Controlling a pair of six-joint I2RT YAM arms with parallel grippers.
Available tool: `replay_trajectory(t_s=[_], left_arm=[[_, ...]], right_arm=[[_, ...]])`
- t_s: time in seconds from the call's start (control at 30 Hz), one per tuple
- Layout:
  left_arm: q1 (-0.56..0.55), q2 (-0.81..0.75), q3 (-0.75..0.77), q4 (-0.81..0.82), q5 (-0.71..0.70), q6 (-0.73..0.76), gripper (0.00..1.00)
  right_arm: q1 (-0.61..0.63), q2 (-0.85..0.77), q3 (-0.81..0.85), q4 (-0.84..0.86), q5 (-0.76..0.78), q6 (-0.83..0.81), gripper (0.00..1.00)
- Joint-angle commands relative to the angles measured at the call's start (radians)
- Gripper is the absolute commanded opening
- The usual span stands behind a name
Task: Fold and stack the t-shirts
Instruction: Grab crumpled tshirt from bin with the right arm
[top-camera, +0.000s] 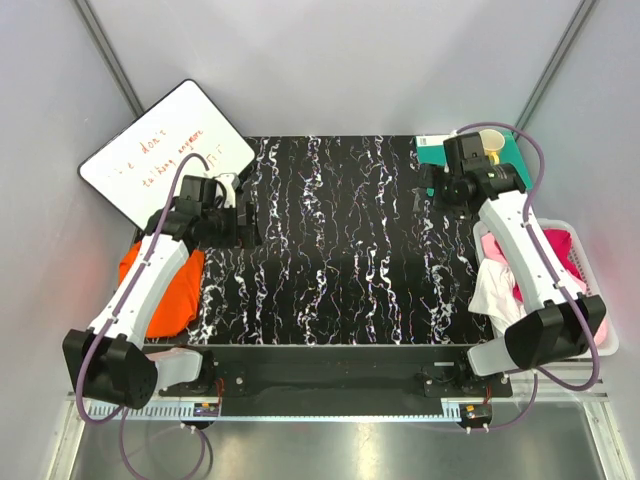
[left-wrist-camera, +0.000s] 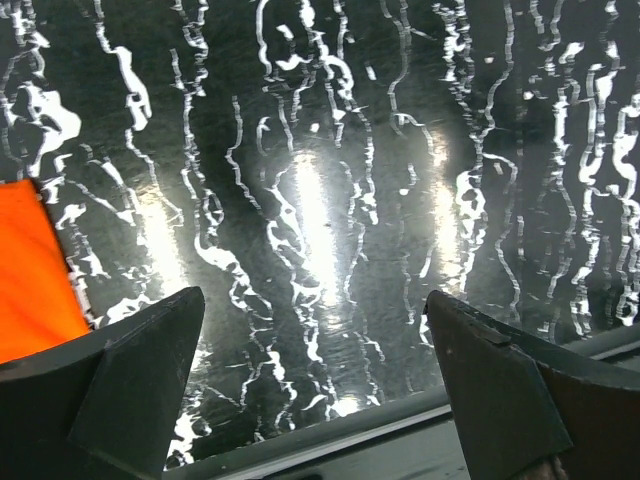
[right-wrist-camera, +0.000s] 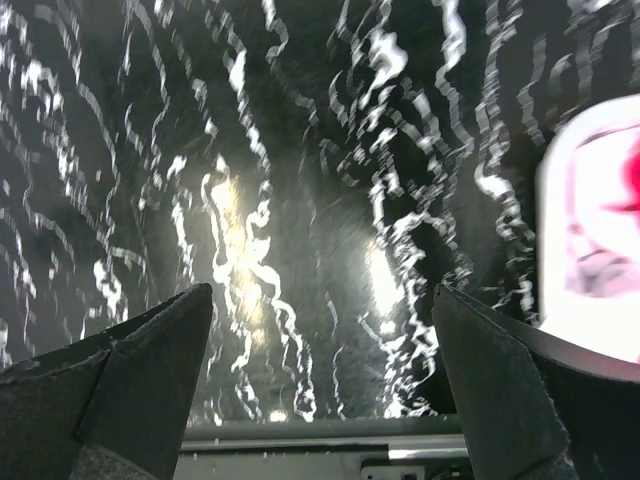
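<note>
Grey walls stand around a black table (top-camera: 340, 260) with white squiggly lines all over it. The orange t-shirt (top-camera: 170, 290) lies bunched at the table's edge at about 8 o'clock, partly hidden under the left arm. A white basket (top-camera: 603, 335) sits at about 4 o'clock, beside the right arm. It holds pale pink cloth (top-camera: 490, 248), white cloth (top-camera: 495, 290) and magenta-red cloth (top-camera: 560, 245) (all crumpled together). A whiteboard (top-camera: 150, 150) with red writing leans at 10 o'clock.

The left hand (top-camera: 250, 215) is over the table at 10 o'clock, its fingers wide apart and holding nothing. The right hand (top-camera: 430, 190) is at 2 o'clock, also spread wide with nothing in it.
</note>
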Motion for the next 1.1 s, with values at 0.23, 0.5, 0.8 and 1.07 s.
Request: replay_trajectory(t_s=[0.23,0.5,0.8,1.07], left_arm=[[-0.015,0.008,-0.019,0.035,0.019,0.043,0.99],[-0.093,0.123,0.014,0.038,-0.028,0.037,0.99],[-0.125,0.171,0.001,0.064,-0.01,0.031,0.99],[-0.14,0.175,-0.01,0.081,0.036,0.025,0.99]], right_arm=[[-0.002,0.042,0.278,-0.146,0.289,-0.051,1.0],[-0.003,0.019,0.275,-0.327,0.599,-0.013,1.0],[-0.171,-0.105,0.131,-0.48,0.566,0.237,0.86],[-0.419,-0.115,-0.012,-0.481,0.451,0.215,0.87]])
